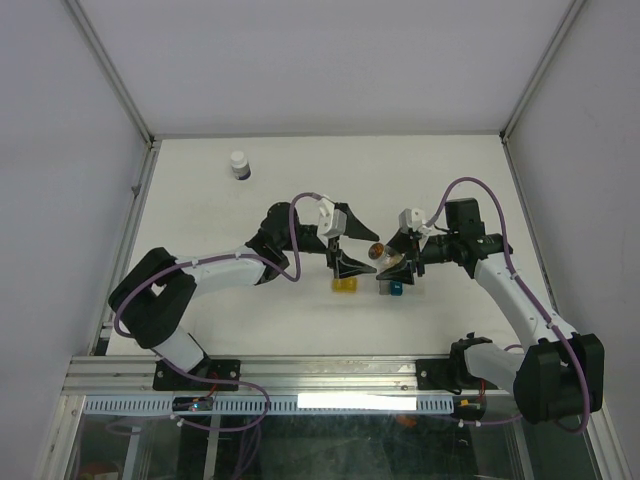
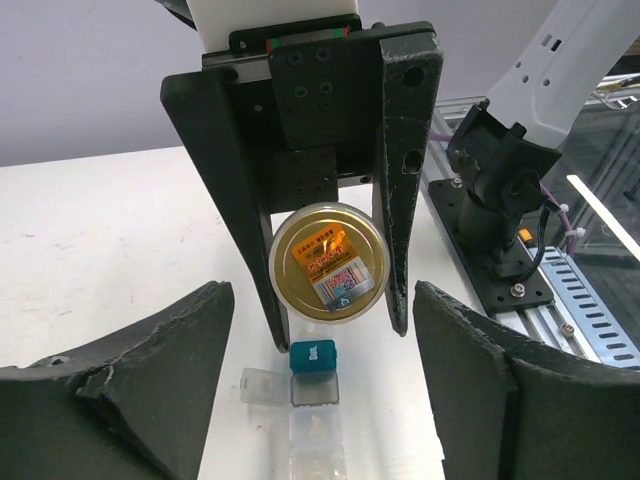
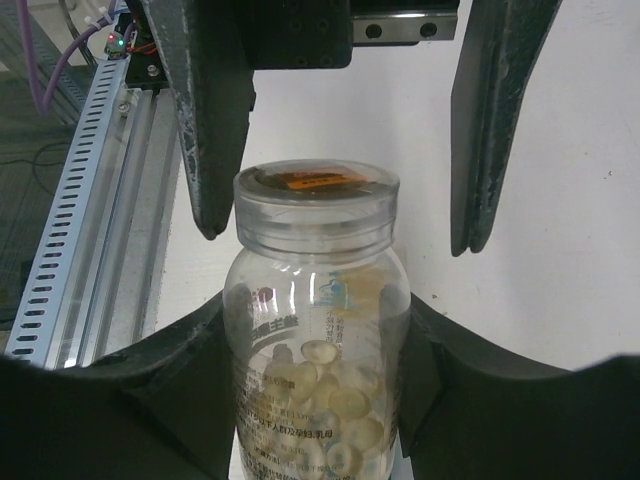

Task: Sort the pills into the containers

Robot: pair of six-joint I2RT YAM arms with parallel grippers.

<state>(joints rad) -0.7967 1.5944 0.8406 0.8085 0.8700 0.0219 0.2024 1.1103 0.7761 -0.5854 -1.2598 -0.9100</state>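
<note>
My right gripper [image 1: 393,266] is shut on a small clear pill bottle [image 3: 315,340] with a gold lid [image 2: 327,262], full of pale pills, and holds it tilted toward the left gripper. My left gripper [image 1: 345,262] is open and empty, its fingers [image 3: 212,130] facing the lid a short way off. The teal container [image 2: 313,355] joined to a clear section [image 2: 317,435] lies on the table under the bottle, with one clear lid flap open. It also shows in the top view [image 1: 396,289]. The yellow container [image 1: 344,285] lies under the left gripper.
A white bottle with a dark band [image 1: 238,164] stands at the far left of the table. White walls close off the back and sides. The aluminium rail [image 1: 300,375] with both arm bases runs along the near edge.
</note>
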